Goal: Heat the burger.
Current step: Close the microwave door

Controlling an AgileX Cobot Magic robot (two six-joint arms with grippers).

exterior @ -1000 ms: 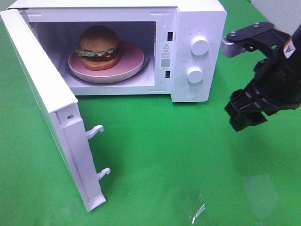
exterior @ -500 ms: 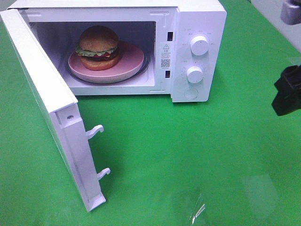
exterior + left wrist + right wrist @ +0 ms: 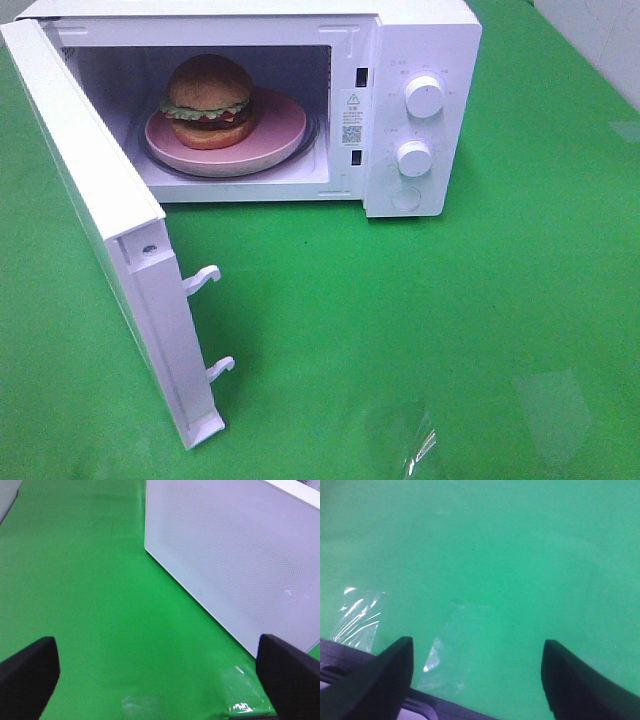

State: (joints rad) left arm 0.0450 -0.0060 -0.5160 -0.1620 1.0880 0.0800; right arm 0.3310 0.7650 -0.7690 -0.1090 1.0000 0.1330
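The burger [image 3: 209, 99], with its golden-brown bun, green lettuce and dark patty, sits on a pink round dish [image 3: 280, 125] inside the white microwave [image 3: 420, 45]. The microwave door [image 3: 95, 215] hangs wide open toward the front left. Neither arm shows in the exterior high view. In the left wrist view my left gripper [image 3: 160, 680] is open over green cloth, facing the outer face of the door [image 3: 235, 555]. My right gripper [image 3: 477, 675] is open over bare green cloth, with nothing between its fingers.
Two white knobs [image 3: 424, 97] [image 3: 414, 158] sit on the microwave's right panel. Two latch hooks [image 3: 203, 279] stick out of the door's edge. Green cloth [image 3: 420, 330] covers the table, with shiny tape patches [image 3: 415, 445] near the front.
The right arm has pulled back to the right and left the exterior high view. The burger, dish and door have not moved.
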